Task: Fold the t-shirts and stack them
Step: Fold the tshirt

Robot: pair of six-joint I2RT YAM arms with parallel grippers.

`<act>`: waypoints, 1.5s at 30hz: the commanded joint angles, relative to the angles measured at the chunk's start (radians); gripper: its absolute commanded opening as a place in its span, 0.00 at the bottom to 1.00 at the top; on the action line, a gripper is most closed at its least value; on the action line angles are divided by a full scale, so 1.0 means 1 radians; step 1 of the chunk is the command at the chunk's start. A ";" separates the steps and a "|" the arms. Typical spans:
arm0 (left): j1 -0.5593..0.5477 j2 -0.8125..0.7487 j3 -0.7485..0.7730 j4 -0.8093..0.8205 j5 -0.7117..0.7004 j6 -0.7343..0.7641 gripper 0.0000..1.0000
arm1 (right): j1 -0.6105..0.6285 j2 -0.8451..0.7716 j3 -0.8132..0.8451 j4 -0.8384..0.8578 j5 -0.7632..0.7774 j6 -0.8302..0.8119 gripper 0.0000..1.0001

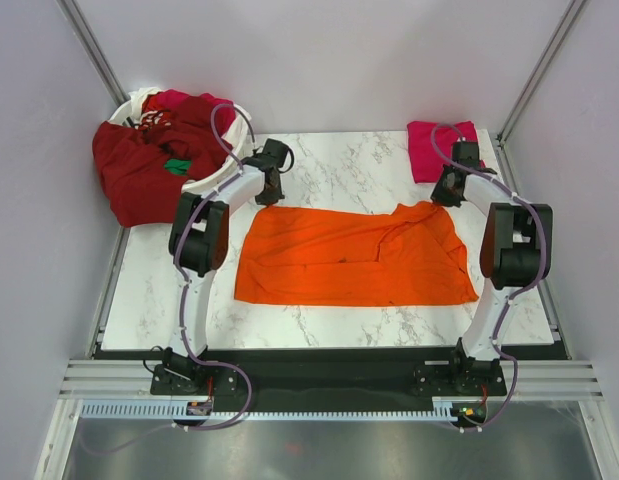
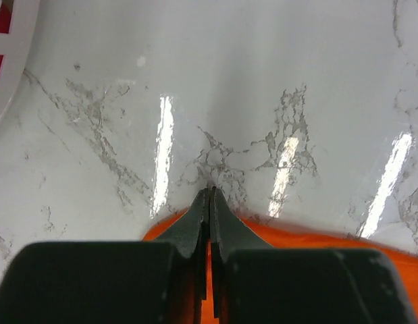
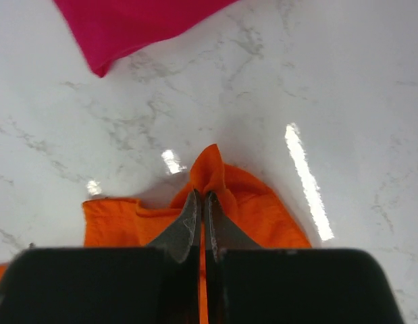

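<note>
Nearest the arm bases, the orange t-shirt [image 1: 354,258] lies spread flat across the middle of the marble table [image 1: 339,165], wider than it is deep, with a few creases toward its right side. At its far left corner the left end effector [image 1: 273,198] is down on the cloth with its jaws pressed together; in the left wrist view a strip of orange shows in the slit between them, so it has hold of the shirt's edge. At the far right corner the right end effector [image 1: 442,198] is likewise closed tight, a small peak of orange cloth poking out past its tips (plain in the right wrist view). Beyond it, in the far right corner, sits a folded magenta t-shirt [image 1: 441,148]. At the far left corner a white basket [image 1: 137,100] holds dark red t-shirts [image 1: 139,175], which spill over its side, and a scrap of green cloth [image 1: 177,166].
</note>
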 commanded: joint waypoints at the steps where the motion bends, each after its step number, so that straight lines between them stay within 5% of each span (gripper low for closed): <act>1: 0.010 -0.041 -0.047 -0.084 -0.042 0.005 0.02 | 0.057 0.002 0.093 0.008 -0.071 -0.002 0.00; 10: 0.035 -0.159 -0.087 -0.092 -0.057 0.036 0.02 | 0.170 0.027 0.320 -0.105 -0.107 -0.040 0.00; 30: 0.039 -0.388 -0.240 -0.118 -0.079 0.016 0.02 | 0.172 -0.219 0.184 -0.184 -0.007 -0.063 0.00; 45: 0.038 -0.595 -0.504 -0.122 -0.068 -0.015 0.02 | 0.173 -0.599 -0.243 -0.181 0.028 0.030 0.00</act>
